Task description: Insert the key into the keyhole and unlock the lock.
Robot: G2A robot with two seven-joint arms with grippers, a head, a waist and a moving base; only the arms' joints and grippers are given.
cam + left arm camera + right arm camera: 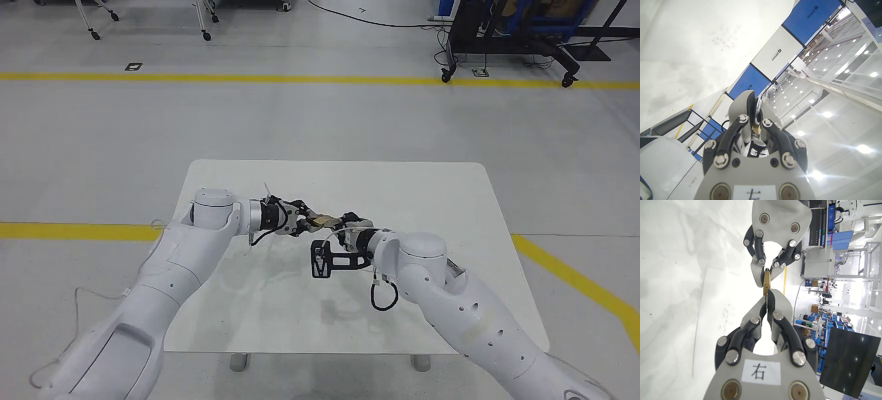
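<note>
Right gripper: fingers are sitting almost together with a narrow slit between the pads, and the tips are pinching a short brass stub. Can't tell whether that stub is the key's head or part of the lock body.

A white label with one black character is sitting on the right gripper's base plate. The left gripper's base is carrying a matching label.

The stub is butting end-on against the brass lock, in line with it. Left gripper is facing the right one head-on and clamping the lock between its fingertips. From the left wrist camera, a silver loop and a bit of brass are showing between its fingers.

Top view: both grippers are meeting tip to tip over the white table, near its middle, with the lock between them.

Blue and white panels beyond the left gripper are carrying small print.
</note>
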